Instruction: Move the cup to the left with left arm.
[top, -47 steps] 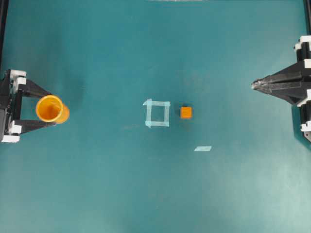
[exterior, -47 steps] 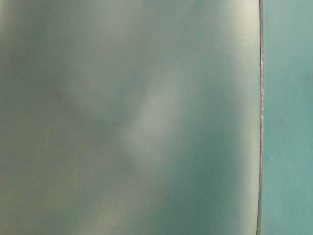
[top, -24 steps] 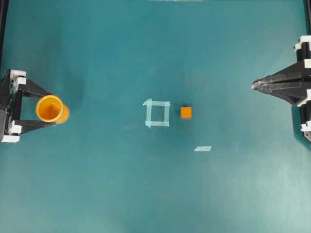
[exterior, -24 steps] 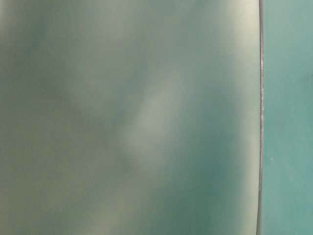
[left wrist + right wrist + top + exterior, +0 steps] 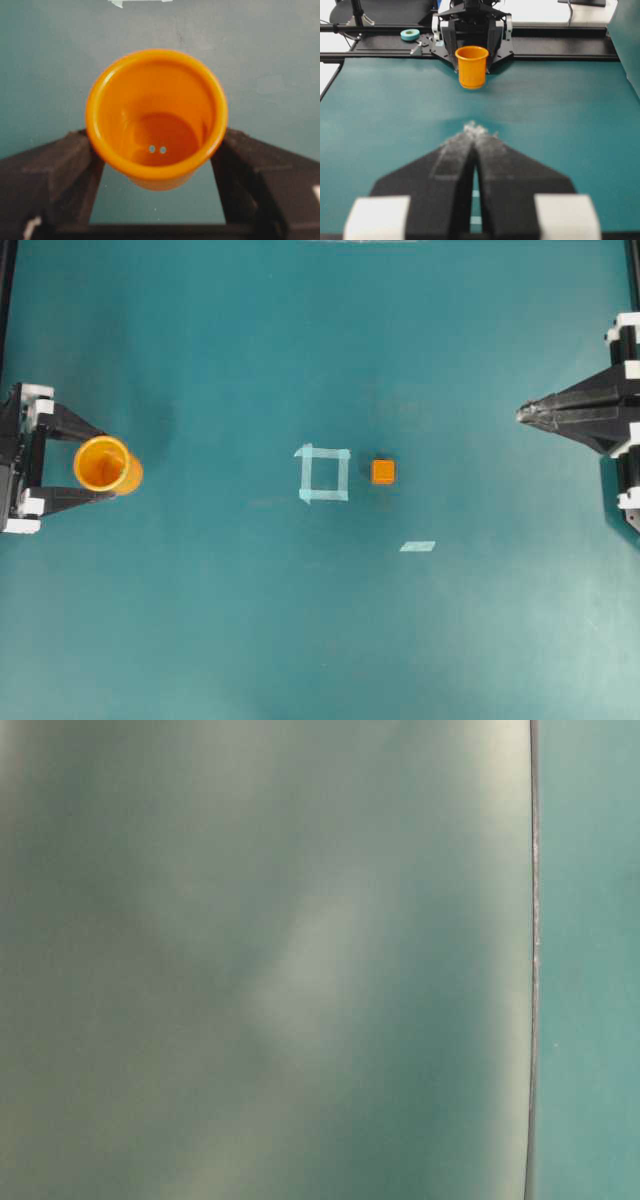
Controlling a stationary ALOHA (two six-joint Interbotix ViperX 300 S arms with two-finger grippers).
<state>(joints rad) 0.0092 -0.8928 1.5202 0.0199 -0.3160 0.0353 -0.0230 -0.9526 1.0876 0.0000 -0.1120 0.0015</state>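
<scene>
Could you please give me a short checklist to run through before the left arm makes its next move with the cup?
1. Cup sits between the left gripper fingers: ok.
2. Fingers touch the cup wall on both sides in the left wrist view: ok.
3. Cup is upright, mouth up: ok.
4. Cup is lifted off the table: cannot tell.
5. Right gripper is shut and parked far from the cup: ok.
6. Orange cube and tape square lie well away from the cup: ok.
</scene>
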